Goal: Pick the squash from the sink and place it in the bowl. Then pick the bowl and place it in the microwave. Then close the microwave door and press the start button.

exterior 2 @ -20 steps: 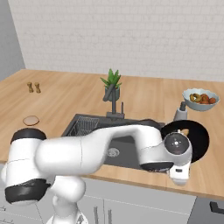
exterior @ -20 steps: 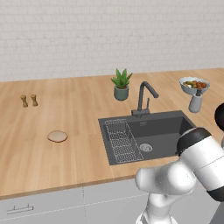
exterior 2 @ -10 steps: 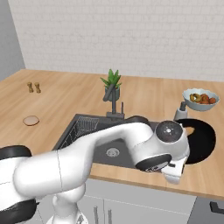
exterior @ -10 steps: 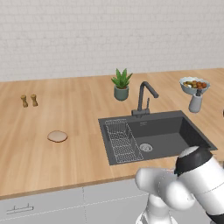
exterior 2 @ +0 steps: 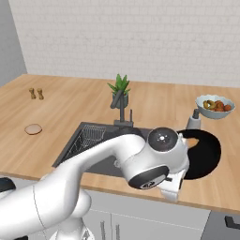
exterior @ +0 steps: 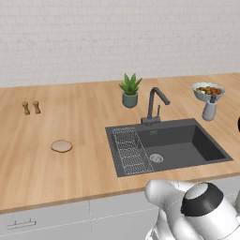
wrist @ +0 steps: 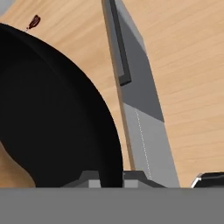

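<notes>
Lowered and swung forward since a second ago, the arm's elbow now sits under the front edge of the counter (exterior: 70, 122) in the left base view. In the right base view its wrist covers less of the bowl's near left side, while the bowl itself has moved and turned with the hand.

The sink (exterior: 206, 140) lies to the left of the hand and beyond it, with the faucet (exterior: 154, 103) at its far rim.

The bowl (exterior 2: 206, 154) is held up above the counter by the gripper, just right of the sink. In the hand view the bowl (wrist: 52, 109) spreads away to the left of the tool, and its rim runs down between the two tips.

The gripper (wrist: 111, 178) is clenched on that rim, one fingertip (wrist: 89, 180) against the inner side and the other against the outer. A tan patch shows low inside the bowl; I cannot tell whether it is the squash.

Well beyond the hand stands the fruit dish (exterior 2: 214, 105).
</notes>
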